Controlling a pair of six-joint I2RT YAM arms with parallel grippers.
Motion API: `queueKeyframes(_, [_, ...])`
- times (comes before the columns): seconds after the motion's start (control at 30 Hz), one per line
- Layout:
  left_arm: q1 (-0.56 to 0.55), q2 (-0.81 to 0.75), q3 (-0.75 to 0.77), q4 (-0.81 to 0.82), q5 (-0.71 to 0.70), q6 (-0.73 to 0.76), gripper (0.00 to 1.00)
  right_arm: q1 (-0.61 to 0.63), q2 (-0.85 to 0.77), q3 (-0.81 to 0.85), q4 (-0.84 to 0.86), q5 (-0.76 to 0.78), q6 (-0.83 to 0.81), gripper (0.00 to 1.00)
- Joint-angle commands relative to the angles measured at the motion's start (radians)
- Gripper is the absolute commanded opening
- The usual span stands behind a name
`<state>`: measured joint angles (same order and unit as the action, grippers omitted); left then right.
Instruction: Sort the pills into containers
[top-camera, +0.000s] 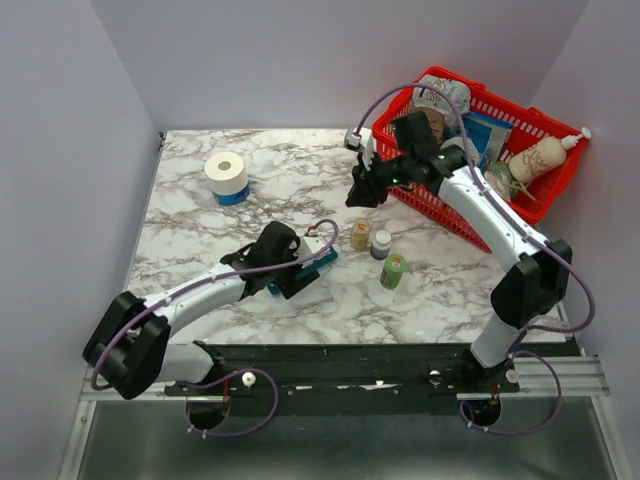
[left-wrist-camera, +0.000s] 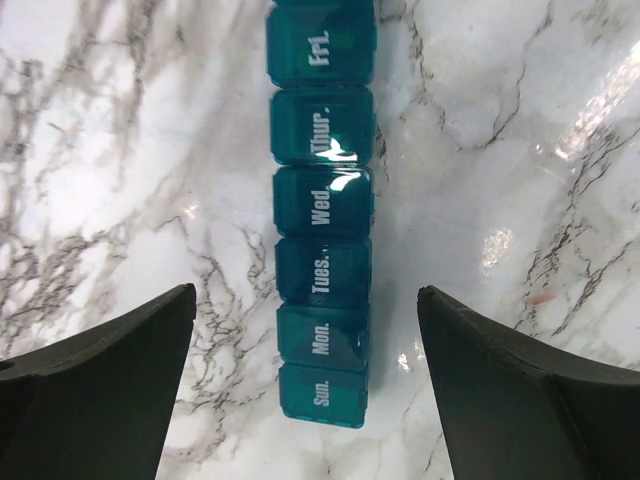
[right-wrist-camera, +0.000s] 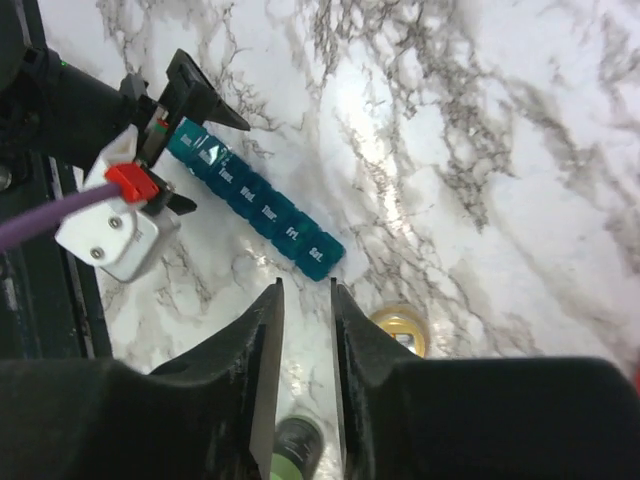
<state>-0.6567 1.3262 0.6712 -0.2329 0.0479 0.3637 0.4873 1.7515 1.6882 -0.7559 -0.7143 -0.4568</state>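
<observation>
The teal containers strip lies flat on the marble, its lids labelled Sun. to Fri. in the left wrist view. My left gripper hovers over its Sun. end, open wide, the fingers well clear on both sides. From above, that gripper covers most of the strip. My right gripper hangs higher, beside the basket. Its jaws stand a narrow gap apart with nothing between them. No loose pills are in view.
Three small bottles stand right of the strip: an amber one, a white-capped one and a green one. A toilet roll sits at the back left. A red wire basket full of items occupies the back right.
</observation>
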Motion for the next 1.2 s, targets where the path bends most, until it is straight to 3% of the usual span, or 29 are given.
queueKeyframes(0.0, [0.008,-0.149,0.008,0.033,0.006,-0.060,0.99,-0.038,-0.125,0.018,-0.025,0.027,-0.052,0.41])
queueKeyframes(0.1, [0.061,-0.276,0.021,0.078,0.055,-0.110,0.99,-0.082,-0.219,0.008,-0.003,0.033,-0.052,0.55])
queueKeyframes(0.23, [0.204,-0.415,0.054,0.173,0.139,-0.352,0.99,-0.151,-0.372,-0.083,0.097,0.038,-0.010,0.99])
queueKeyframes(0.3, [0.256,-0.465,0.097,0.201,0.168,-0.443,0.99,-0.206,-0.475,-0.152,0.237,0.042,0.067,1.00])
queueKeyframes(0.33, [0.285,-0.476,0.114,0.205,0.161,-0.509,0.99,-0.217,-0.493,-0.189,0.292,0.099,0.192,1.00])
queueKeyframes(0.5, [0.305,-0.495,0.252,0.140,0.110,-0.543,0.99,-0.271,-0.538,-0.166,0.294,0.122,0.380,1.00])
queueKeyframes(0.6, [0.305,-0.507,0.281,0.119,0.115,-0.516,0.99,-0.271,-0.575,-0.163,0.311,0.235,0.498,1.00])
queueKeyframes(0.83, [0.305,-0.571,0.262,0.084,0.096,-0.462,0.99,-0.271,-0.647,-0.171,0.291,0.381,0.533,1.00])
queueKeyframes(1.17, [0.305,-0.628,0.225,0.081,0.090,-0.468,0.99,-0.274,-0.675,-0.170,0.277,0.366,0.509,1.00])
